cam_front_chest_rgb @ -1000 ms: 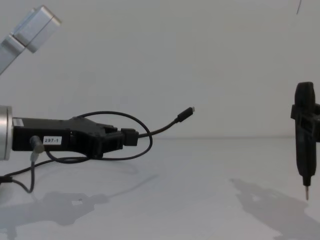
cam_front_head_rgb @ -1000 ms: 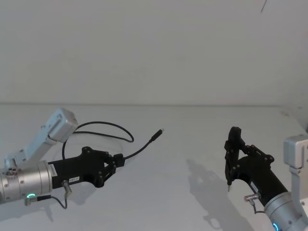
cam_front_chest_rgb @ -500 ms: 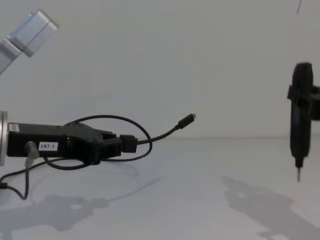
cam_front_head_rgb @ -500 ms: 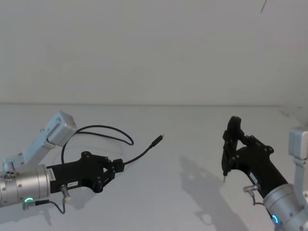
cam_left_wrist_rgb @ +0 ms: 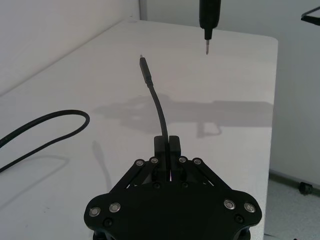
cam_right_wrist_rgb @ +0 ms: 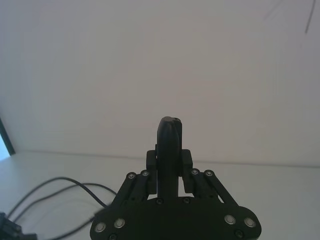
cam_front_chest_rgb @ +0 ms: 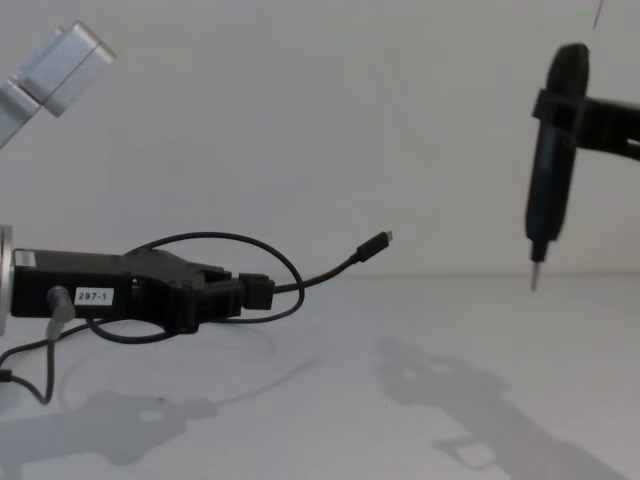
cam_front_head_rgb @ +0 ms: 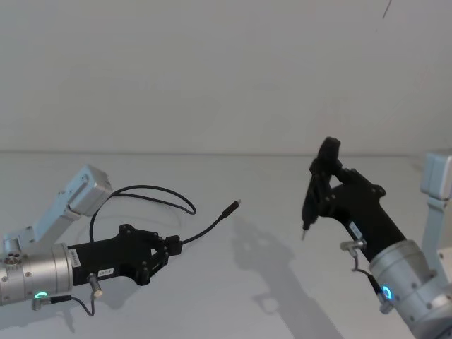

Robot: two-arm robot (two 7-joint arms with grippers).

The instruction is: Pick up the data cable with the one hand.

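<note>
- One gripper does the work: the left gripper (cam_front_head_rgb: pixel 173 242) hangs over the left part of the table (cam_front_head_rgb: pixel 233 296), its two fingers pressed together on the cable (cam_front_head_rgb: pixel 152 191) a short way behind the plug (cam_front_head_rgb: pixel 231 207).
- From the pinch, the short free end rises in a gentle curve, so the plug points up and away toward the table's middle, clear of the surface.
- Behind the fingers the rest of the cable sweeps in a wide loop back toward the left edge. Whether its low part rests on the table or hangs just above it, I cannot tell.
- The pick looks nearly complete. What seems left is to raise the trailing loop clear.
- To do that well, lift straight and slowly, with the grip held firm. A thin round cable can slide or twist between flat fingers if the loop drags or catches on the arm's own grey wires.
- Avoid swinging, since the springy free end would whip the plug about.
- The right gripper (cam_front_head_rgb: pixel 326 185) is raised over the right part of the table, well apart from the plug, and closed around a tool (cam_front_head_rgb: pixel 314 198) whose metal tip points down. It is best left out of the path.
</note>
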